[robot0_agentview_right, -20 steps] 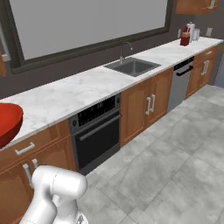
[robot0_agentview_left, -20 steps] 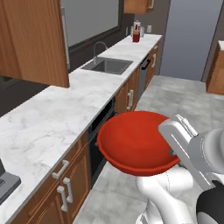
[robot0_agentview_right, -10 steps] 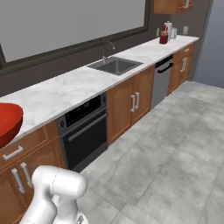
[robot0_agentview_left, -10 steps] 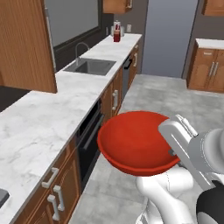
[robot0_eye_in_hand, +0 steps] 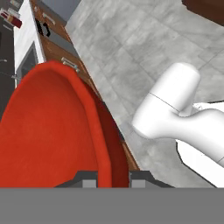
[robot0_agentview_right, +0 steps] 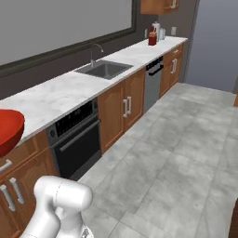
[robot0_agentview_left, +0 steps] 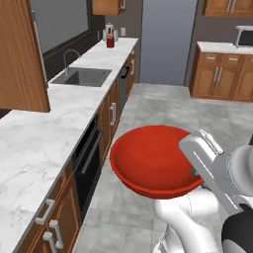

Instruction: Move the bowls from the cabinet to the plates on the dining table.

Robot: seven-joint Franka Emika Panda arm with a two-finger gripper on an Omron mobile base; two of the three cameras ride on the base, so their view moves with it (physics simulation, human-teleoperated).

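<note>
The glossy red bowl [robot0_agentview_left: 153,160] hangs in the air over the grey floor, in front of my white arm. My gripper [robot0_agentview_left: 196,172] is shut on its right rim. In the hand view the bowl [robot0_eye_in_hand: 52,131] stands on edge, its rim pinched between the two fingertips of the gripper [robot0_eye_in_hand: 109,180]. Its red edge [robot0_agentview_right: 9,130] also shows at the left border of the right base view. A reddish-brown wall cabinet side [robot0_agentview_left: 22,54] rises at the left. The marbled bowl, the plates and the dining table are out of view.
A marble counter [robot0_agentview_left: 34,128] runs along the left with a sink [robot0_agentview_left: 81,76], an oven [robot0_agentview_right: 76,139] and a dishwasher [robot0_agentview_right: 153,83] below it. A red bottle [robot0_agentview_right: 152,39] stands at its far end. Grey tiled floor [robot0_agentview_right: 176,153] lies open to the right; more wooden cabinets [robot0_agentview_left: 222,74] stand far right.
The whole scene has shifted in both base views, so the base has moved and turned along the counter. The red bowl stays in the gripper in the same place relative to the arm.
</note>
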